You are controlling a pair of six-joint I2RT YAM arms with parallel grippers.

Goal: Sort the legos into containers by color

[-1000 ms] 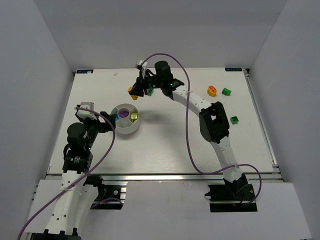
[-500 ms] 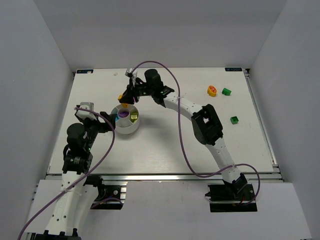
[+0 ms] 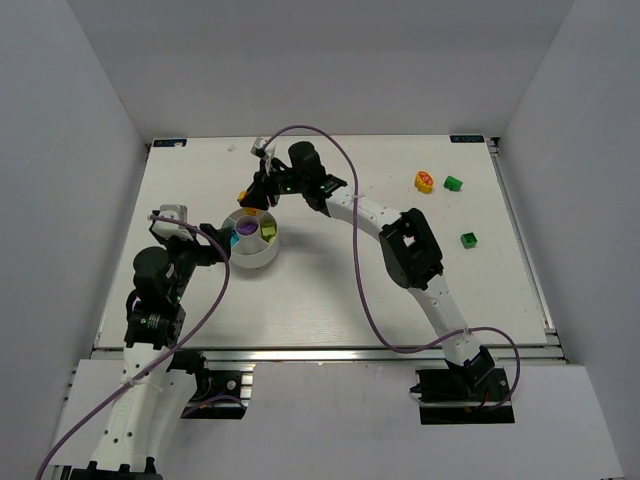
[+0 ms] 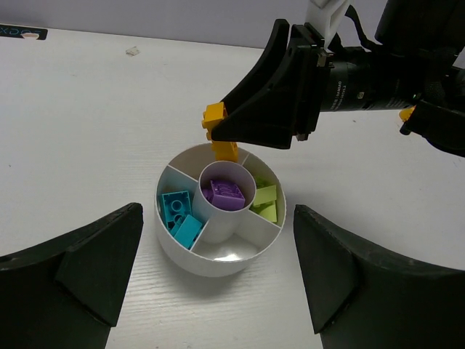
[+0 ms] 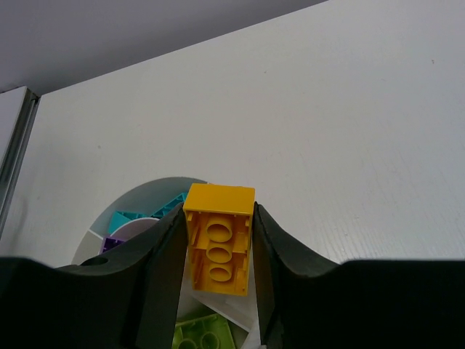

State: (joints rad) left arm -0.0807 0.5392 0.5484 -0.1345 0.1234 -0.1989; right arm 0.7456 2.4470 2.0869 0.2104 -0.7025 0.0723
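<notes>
The right gripper is clenching an orange brick by its sides, hollow underside facing the wrist camera, and is hanging it over the twelve o'clock compartment of the white bowl, as the left wrist view shows it. The left gripper is standing wide open and empty, flanking the bowl from six o'clock. A purple brick is sitting in the centre cup, cyan bricks at nine o'clock, lime bricks at three.
</notes>
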